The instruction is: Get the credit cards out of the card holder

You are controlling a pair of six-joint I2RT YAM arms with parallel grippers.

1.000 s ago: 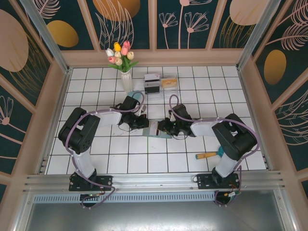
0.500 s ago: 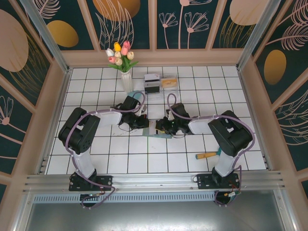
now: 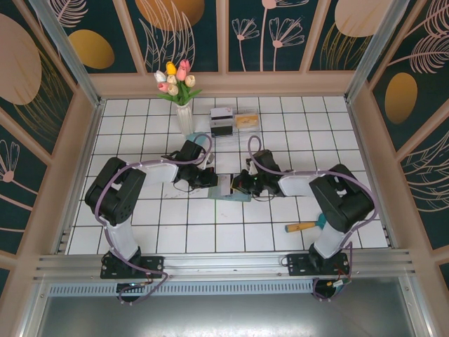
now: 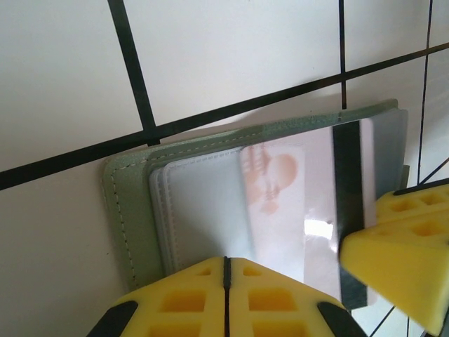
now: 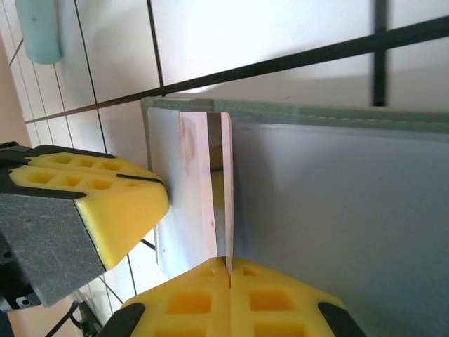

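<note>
Position of the item: I find the card holder (image 3: 228,189) lying open and flat on the white tiled tabletop (image 3: 175,232), near the middle, between the two wrists. In the left wrist view its sage-green outer edge frames a blue-grey inside panel (image 4: 196,210).

Card: one credit card (image 4: 295,203), whitish with a faint pink print and a dark stripe near one end, sits partly in the card holder. Its striped end stops short of the holder's edge. From the right wrist I see the same card (image 5: 214,182) almost edge-on, rising from the blue-grey panel (image 5: 316,210).

Left jaws: pressed together. Their yellow fingers (image 4: 182,302) meet along a closed seam over the near edge of the card holder. I cannot tell whether any material is caught between them.

Right jaws: closed and pinching the credit card. The card's thin edge runs straight into the seam between the yellow fingers (image 5: 280,302). In the left wrist view one right finger (image 4: 396,246) covers the striped end of the card.

Surroundings: a vase of tulips (image 3: 184,105) and a clear compartment box (image 3: 235,121) stand at the far side of the tabletop. A wooden-handled tool (image 3: 300,227) lies near the right arm, well apart from the card holder.
</note>
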